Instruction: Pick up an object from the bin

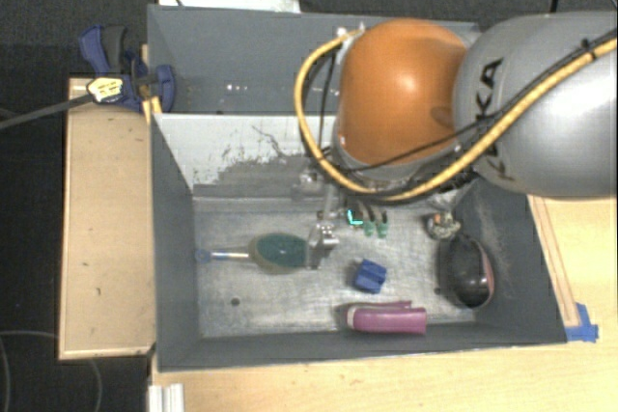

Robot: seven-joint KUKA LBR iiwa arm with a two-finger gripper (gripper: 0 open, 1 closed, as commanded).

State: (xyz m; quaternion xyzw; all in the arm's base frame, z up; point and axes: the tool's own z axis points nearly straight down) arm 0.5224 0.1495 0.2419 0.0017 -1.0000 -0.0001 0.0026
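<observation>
A brush [275,253] lies left of a block [368,276], a mouse [465,272] right, a tube [386,317] in front.

One camera above the bin [176,236], looking down slightly sideways, arm [550,121] from right

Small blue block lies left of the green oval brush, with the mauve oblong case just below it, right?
Not left: in the camera view the small blue block lies right of the green oval brush; the mauve oblong case is just below it.
</observation>
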